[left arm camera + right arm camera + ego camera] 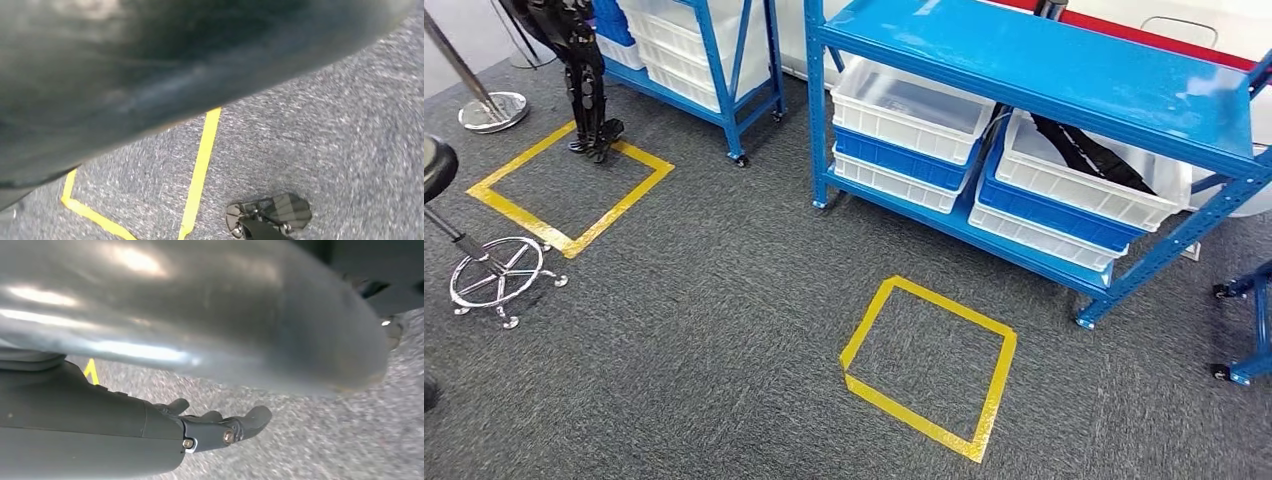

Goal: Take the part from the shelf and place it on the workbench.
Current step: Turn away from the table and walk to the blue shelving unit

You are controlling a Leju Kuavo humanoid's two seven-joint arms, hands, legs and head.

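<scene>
Lying in a white bin [1092, 172] on the blue shelf [1064, 70], the black part [1084, 152].

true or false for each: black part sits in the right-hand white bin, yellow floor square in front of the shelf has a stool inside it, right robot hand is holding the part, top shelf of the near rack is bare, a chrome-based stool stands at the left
1. A black part lies in the right-hand white bin: true.
2. The yellow floor square in front of the shelf holds a stool: false, only carpet inside it.
3. The right robot hand holds the part: false, it hangs over carpet holding nothing.
4. The top shelf of the near rack is bare: true.
5. A chrome-based stool stands at the left: true.
</scene>
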